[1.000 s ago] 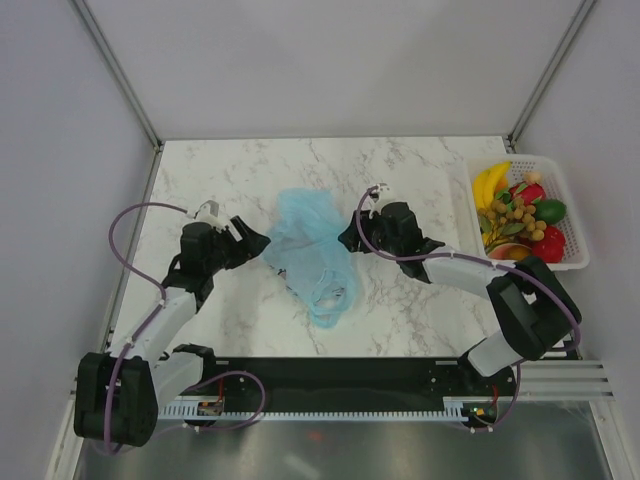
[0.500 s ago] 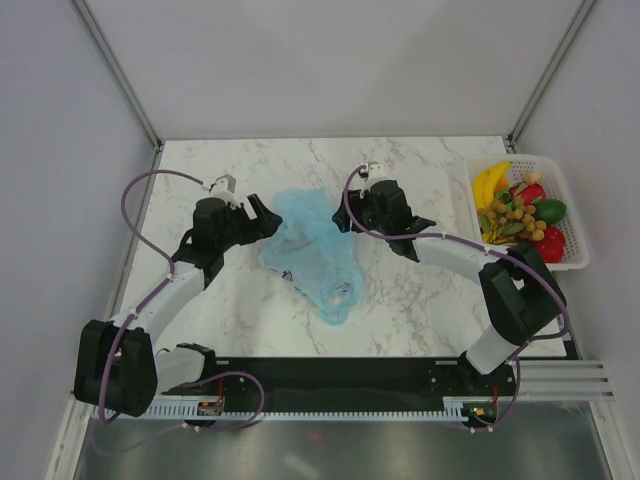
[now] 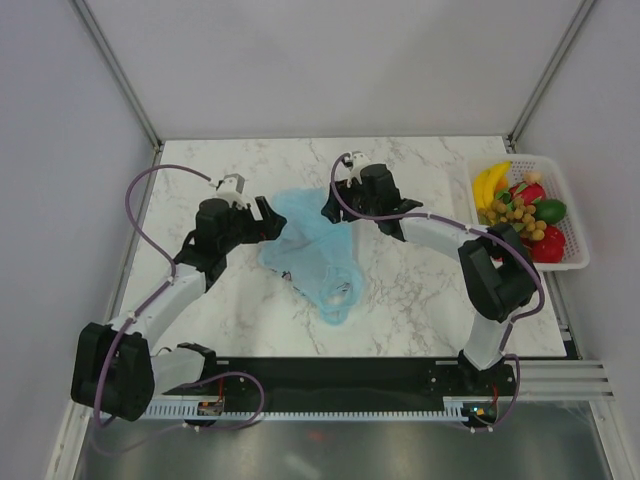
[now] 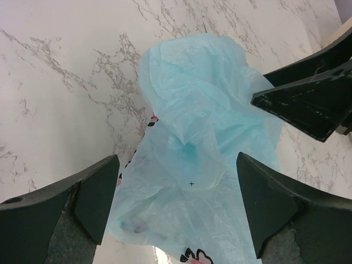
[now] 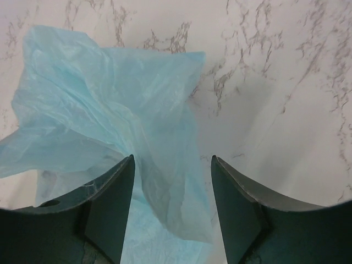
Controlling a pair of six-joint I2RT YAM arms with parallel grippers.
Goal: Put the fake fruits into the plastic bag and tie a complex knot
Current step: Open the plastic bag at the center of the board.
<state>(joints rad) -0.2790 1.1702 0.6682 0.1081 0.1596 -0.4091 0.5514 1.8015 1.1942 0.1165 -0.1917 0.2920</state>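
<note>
We see the plastic bag (image 3: pixel 310 255) lying crumpled near the middle of the marble table (image 3: pixel 420 300), with the left gripper (image 3: pixel 270 222) at its 10 o'clock edge, jaws spread wide over the film and pinching nothing. The right gripper (image 3: pixel 333 210) sits at the bag's 1 o'clock corner, jaws apart, a loose fold lying between them unclamped. The fake fruits (image 3: pixel 520 210) are piled in the white basket (image 3: pixel 572 215) at 2 o'clock, well apart from the bag.
</note>
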